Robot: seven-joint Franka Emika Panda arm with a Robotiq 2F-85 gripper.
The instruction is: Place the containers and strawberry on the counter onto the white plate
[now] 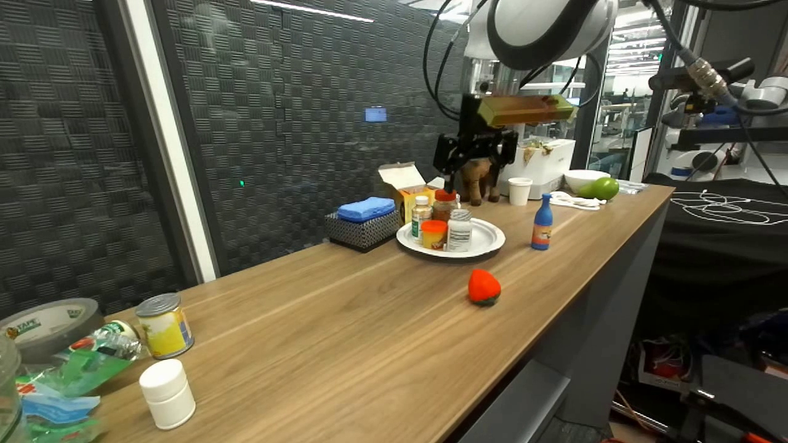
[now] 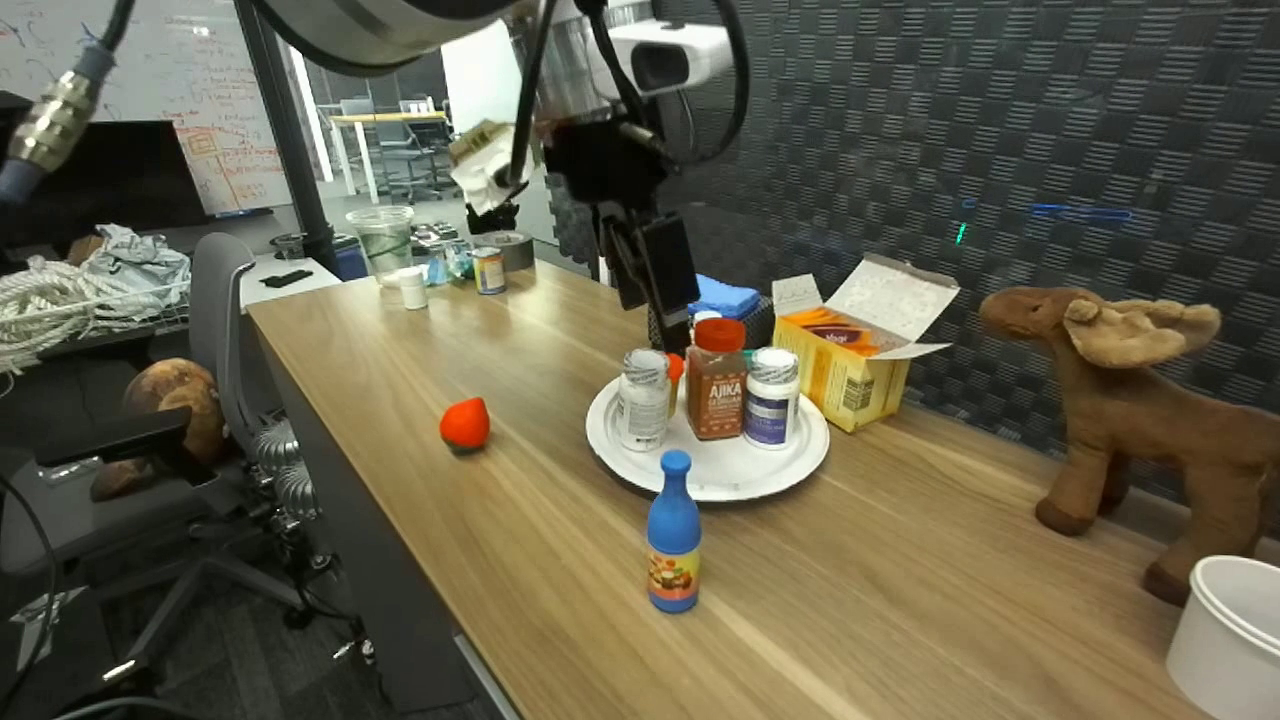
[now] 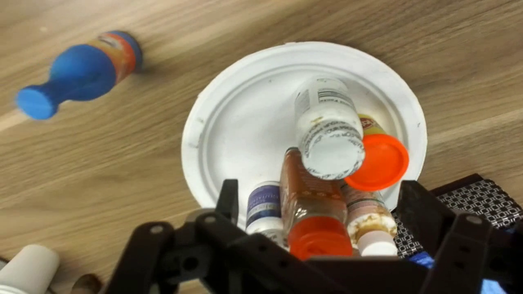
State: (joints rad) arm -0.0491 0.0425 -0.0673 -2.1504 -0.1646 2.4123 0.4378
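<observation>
Work looks mostly done: five containers point(image 2: 717, 395) stand on the white plate point(image 3: 245, 122), which the wrist view shows with a banded white jar point(image 3: 329, 126) near the centre, an orange-lidded tub point(image 3: 378, 161) at four o'clock, a white-capped bottle point(image 3: 371, 222) at five, a red-lidded spice jar point(image 3: 314, 204) at six and a purple-labelled bottle point(image 3: 264, 204) at seven. Not yet placed is the strawberry point(image 1: 483, 286), resting on the bench point(image 1: 345, 332) at five o'clock from the plate in an exterior view; the blue bottle point(image 3: 86, 73), standing at ten o'clock from the plate in the wrist view, probably has to follow. The claw point(image 3: 319, 196) hangs over the containers, its jaws spread wide and holding nothing, so it seems free for the next pick. The bench is light-brown wood with long grain; a yellow box point(image 2: 850, 385) sits on it at two o'clock from the plate in an exterior view, a stuffed moose point(image 2: 1160, 410) at three. Dark textured panels point(image 1: 308, 123) line its back, and in an exterior view an office chair point(image 2: 220, 320) shows at nine o'clock, a whiteboard point(image 2: 230, 100) with red writing at ten.
</observation>
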